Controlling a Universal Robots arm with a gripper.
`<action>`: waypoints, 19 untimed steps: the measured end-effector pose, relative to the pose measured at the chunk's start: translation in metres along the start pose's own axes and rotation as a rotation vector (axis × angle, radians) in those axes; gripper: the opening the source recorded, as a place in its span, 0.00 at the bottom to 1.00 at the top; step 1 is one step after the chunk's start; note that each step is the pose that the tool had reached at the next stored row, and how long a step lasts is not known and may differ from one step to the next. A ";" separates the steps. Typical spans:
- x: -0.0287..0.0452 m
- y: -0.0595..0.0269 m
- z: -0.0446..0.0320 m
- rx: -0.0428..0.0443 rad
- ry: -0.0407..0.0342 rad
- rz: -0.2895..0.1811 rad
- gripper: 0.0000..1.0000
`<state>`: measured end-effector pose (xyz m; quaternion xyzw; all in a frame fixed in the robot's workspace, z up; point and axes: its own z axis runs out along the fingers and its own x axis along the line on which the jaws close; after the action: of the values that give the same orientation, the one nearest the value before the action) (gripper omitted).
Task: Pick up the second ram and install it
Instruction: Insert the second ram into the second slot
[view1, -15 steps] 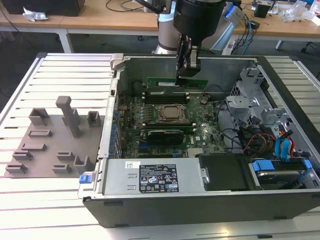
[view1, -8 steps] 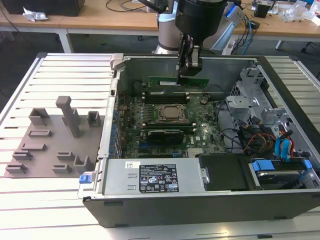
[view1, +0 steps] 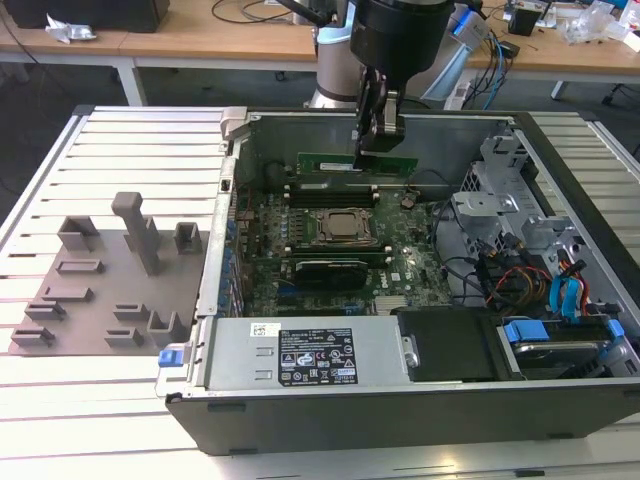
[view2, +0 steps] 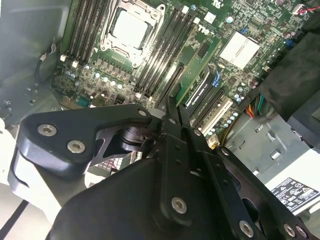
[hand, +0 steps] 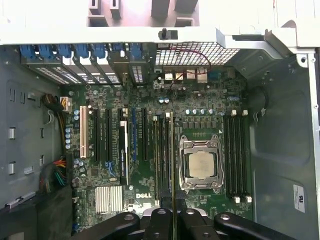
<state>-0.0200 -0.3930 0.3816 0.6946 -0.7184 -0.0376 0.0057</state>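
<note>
Inside the open case (view1: 240, 300), over the far side of the motherboard (view1: 400, 270), the pincer (view1: 378, 140) hangs from the arm with its fingers closed on the upper edge of the ram (view1: 345, 162). The green stick stands on edge, directly under the fingers, with its long axis running across the exterior view from left to right, parallel to the black memory slots (view1: 330, 195) just below it.

In the first wrist view the ram (hand: 173, 165) shows edge-on as a thin line running out from between the fingers (hand: 159, 225), lying alongside the slots (hand: 161, 155) next to the processor socket (hand: 201, 165). It appears lined up with one of them, but its lower edge is still clear above the slot.

In the second wrist view the ram (view2: 196, 70) reaches from the fingertips (view2: 172, 107) toward the board, again parallel to the slot rows (view2: 160, 55).

The step in hand looks like lining up before lowering: the stick's long axis matches the slot's, so what counts is its sideways offset from that one slot.
</note>
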 end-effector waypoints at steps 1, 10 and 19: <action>0.0000 0.0000 0.0000 0.0000 0.0000 0.000 0.13; 0.0007 -0.0011 0.0168 0.0000 -0.0001 0.000 0.13; 0.0018 -0.0025 0.0393 -0.0001 0.0001 0.000 0.13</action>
<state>-0.0200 -0.3931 0.3421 0.6947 -0.7183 -0.0376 0.0058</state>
